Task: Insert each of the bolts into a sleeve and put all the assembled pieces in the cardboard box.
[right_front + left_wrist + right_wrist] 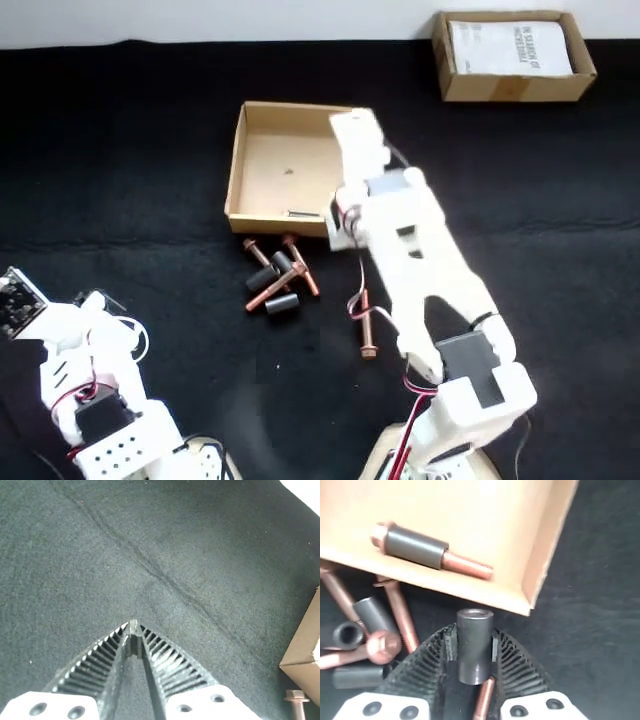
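One sleeve is pinched upright between the ribbed fingers of the right claw. Its long axis runs along the fingers, and its open bore points out past the tips toward the near wall of the cardboard box, just beyond. A copper bolt shank lies on the table below the sleeve's rear end, back toward the wrist. Inside the box an assembled piece lies flat on the floor, roughly along that near wall, with the head at one end and bare thread at the other. The high view places this arm at the box's near right corner, with its body covering the claw. It also shows the loose bolts and loose sleeves crossed in a heap on the black table just in front of the box. A single bolt lies apart beside the arm, and a second box stands at the far right. The left claw is pressed together, tips touching, over bare table, well apart from the heap.
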Available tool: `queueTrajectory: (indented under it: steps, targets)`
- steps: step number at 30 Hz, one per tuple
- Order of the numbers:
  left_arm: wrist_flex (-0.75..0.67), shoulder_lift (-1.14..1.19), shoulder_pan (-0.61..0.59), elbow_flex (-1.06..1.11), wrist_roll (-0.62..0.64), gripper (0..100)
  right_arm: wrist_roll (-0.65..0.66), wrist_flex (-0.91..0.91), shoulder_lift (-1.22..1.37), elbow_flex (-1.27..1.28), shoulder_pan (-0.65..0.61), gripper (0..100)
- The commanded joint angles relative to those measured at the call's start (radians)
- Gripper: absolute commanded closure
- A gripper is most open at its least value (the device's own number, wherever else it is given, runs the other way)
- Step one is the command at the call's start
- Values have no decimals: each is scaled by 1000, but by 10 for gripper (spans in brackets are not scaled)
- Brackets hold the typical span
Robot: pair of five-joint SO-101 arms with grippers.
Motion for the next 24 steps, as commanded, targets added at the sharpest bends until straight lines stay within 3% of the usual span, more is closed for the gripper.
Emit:
queueTrajectory:
  steps: [1,9,13,16,21,24]
  targets:
    - [2,-7,13,16,6,990,11,120,-162,-177,16,991]
    - [6,-5,13,16,-107,990,11,331,-542,-185,21,991]
    - [9,-5,13,16,-219,990,11,387,-765,-99,97,991]
    - [63,-5,13,16,-384,991,11,387,-969,12,203,991]
    - [100,-7,13,15,-477,990,15,383,-1333,271,420,991]
    - [110,-5,65,10,-598,990,20,378,-1567,443,587,991]
